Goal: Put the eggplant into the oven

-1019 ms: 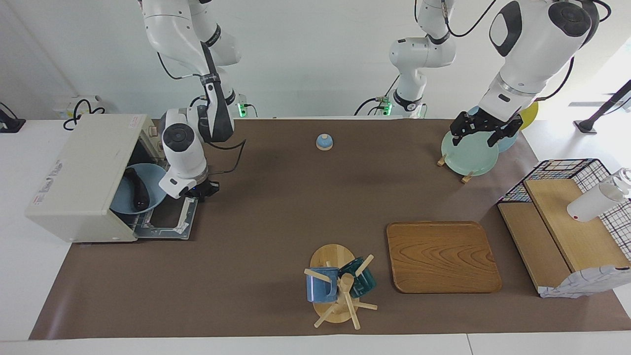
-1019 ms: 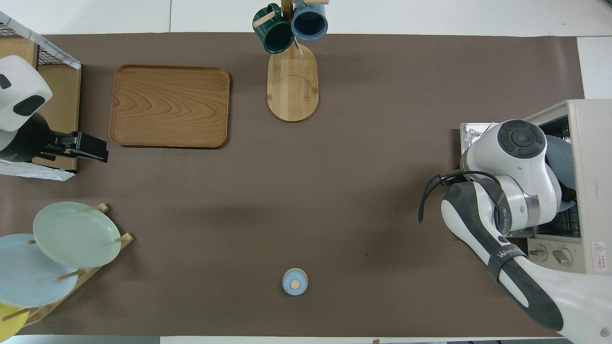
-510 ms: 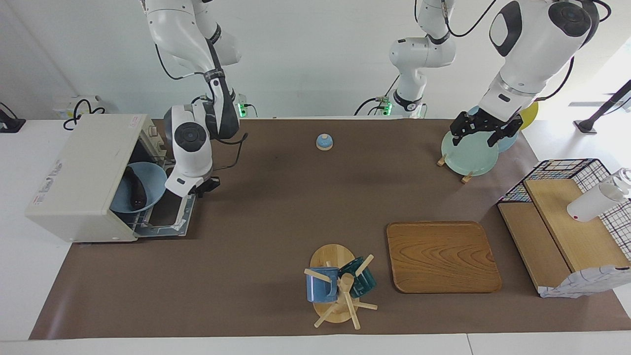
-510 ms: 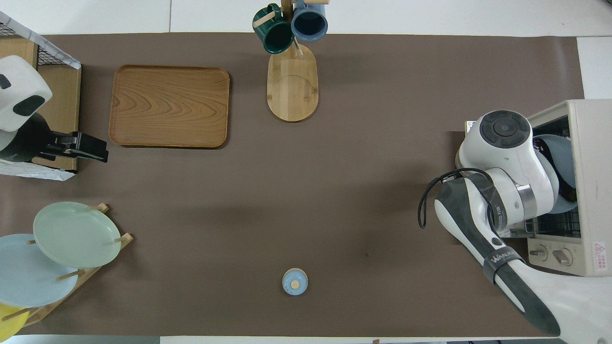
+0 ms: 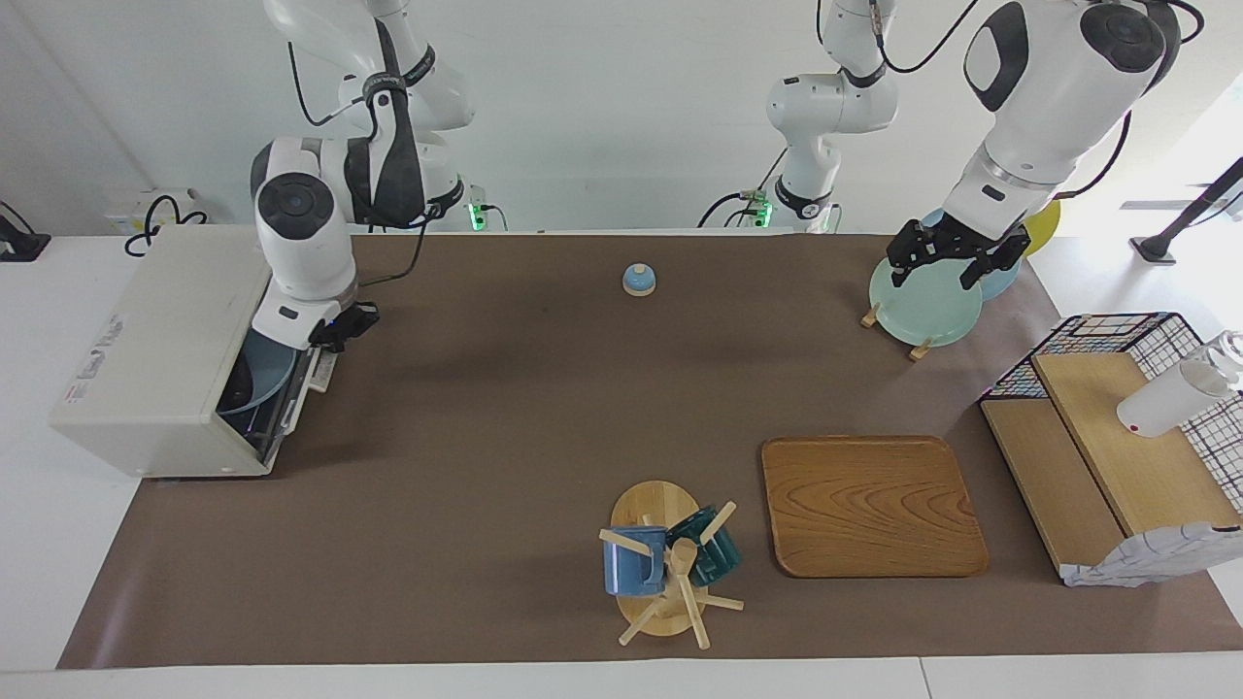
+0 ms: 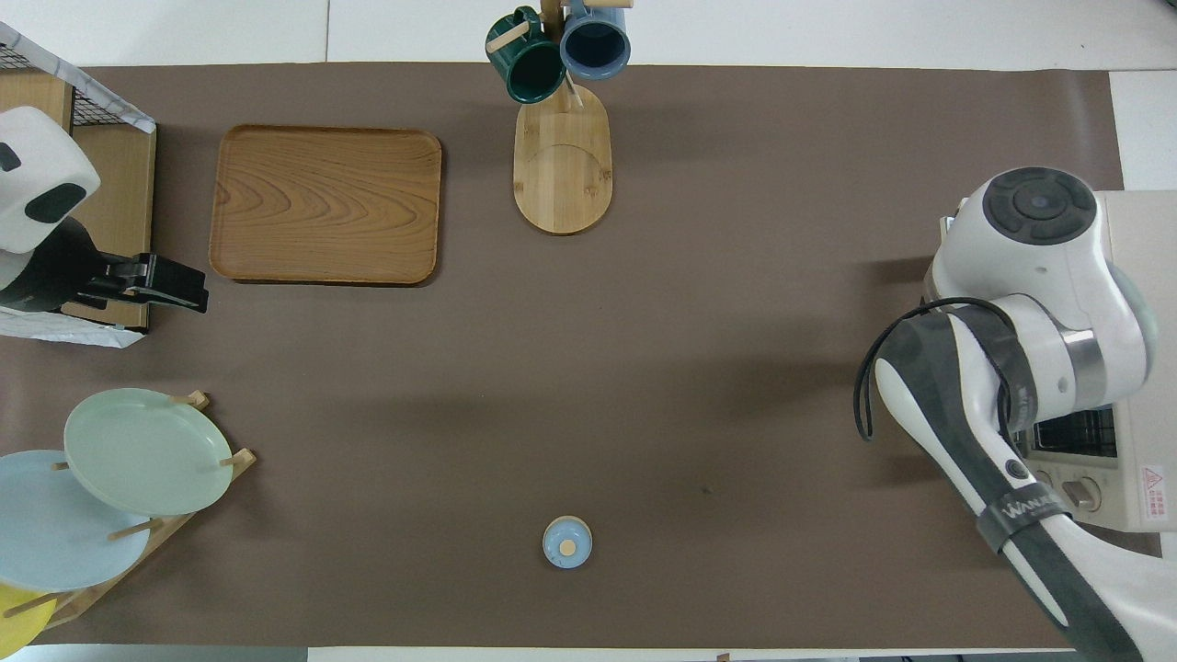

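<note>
The cream-white oven stands at the right arm's end of the table. Its door is swung partway up, leaving a wide gap. Through the gap I see the rim of a blue plate inside; the eggplant is hidden. My right gripper is shut and sits against the door's upper edge; in the overhead view the arm covers it. My left gripper hangs open beside the wire basket, holding nothing, and waits.
A pale green plate leans in the rack near the left arm's base. A wooden tray, a mug tree with two mugs, a small blue knobbed lid and a wire basket with shelf stand on the brown mat.
The right gripper has risen and swung toward the oven, bringing the door from lying flat open to partway up. The plate has gone partly out of sight. The left arm stayed still.
</note>
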Robot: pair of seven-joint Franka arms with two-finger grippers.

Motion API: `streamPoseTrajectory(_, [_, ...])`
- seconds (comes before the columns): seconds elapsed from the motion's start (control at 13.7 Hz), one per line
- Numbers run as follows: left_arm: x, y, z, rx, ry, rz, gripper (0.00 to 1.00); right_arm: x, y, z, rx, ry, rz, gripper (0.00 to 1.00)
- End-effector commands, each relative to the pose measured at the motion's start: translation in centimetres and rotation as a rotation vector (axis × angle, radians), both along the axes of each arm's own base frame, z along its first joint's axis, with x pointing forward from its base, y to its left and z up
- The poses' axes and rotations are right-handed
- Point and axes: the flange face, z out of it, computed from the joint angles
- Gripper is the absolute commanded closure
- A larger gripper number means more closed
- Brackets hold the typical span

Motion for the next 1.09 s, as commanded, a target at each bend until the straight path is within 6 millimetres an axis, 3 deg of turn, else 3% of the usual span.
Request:
streamPoseTrajectory(0.0, [-0.3,0.4,0.6,0.013,0.003,-0.007,0.0,-0.2,-5.2,-1.1,-0.028,0.028,0.02,1.0])
streamPoseTrajectory(0.36, [-0.3,0.5,0.6,0.013,0.003,-0.006,0.0,-1.7,-6.9,1.5,-0.024,0.041,0.009,1.0])
streamPoseTrajectory(0.51, [-0.3,0.4,0.6,0.013,0.003,-0.007,0.0,-2.2,-6.4,3.8,-0.01,0.031,-0.013,1.0])
streamPoseTrajectory(0.8, [-0.3,0.5,0.6,0.013,0.003,-0.006,0.0,-1.1,-4.7,8.9,0.125,-0.049,-0.071,0.99])
streamPoseTrajectory(1.02, [-0.3,0.5,0.6,0.013,0.003,-0.006,0.0,-0.4,-3.4,11.4,0.204,-0.096,-0.203,0.42])
